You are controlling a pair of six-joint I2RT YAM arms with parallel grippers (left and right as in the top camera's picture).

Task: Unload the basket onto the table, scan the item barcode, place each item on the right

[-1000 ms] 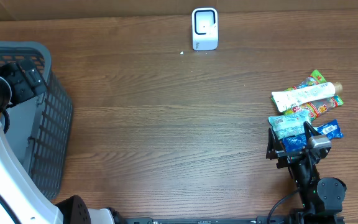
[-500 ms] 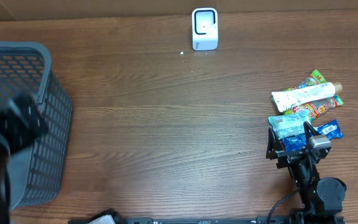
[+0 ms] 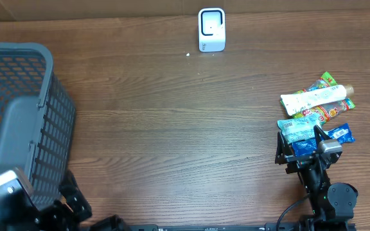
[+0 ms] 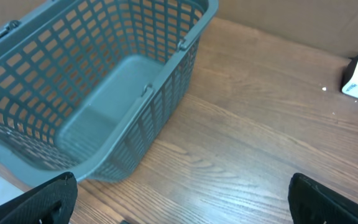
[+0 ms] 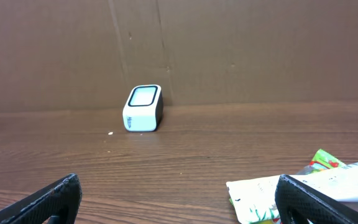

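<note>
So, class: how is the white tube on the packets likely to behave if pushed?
The white tube looks rounded, so it may roll sideways. It rests on glossy snack packets, so it would probably slide off easily.

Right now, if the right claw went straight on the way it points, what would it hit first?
Hard to say, the packets or the cardboard wall at the back; the height of the right claw is unclear, so it might pass over the packets.

desk (image 3: 172, 128): wood grain, smooth, slight sheen
basket (image 3: 60, 128): plastic mesh, matt
scanner (image 3: 211, 29): plastic, pretty glossy
packets (image 3: 317, 102): shiny crinkly film
</note>
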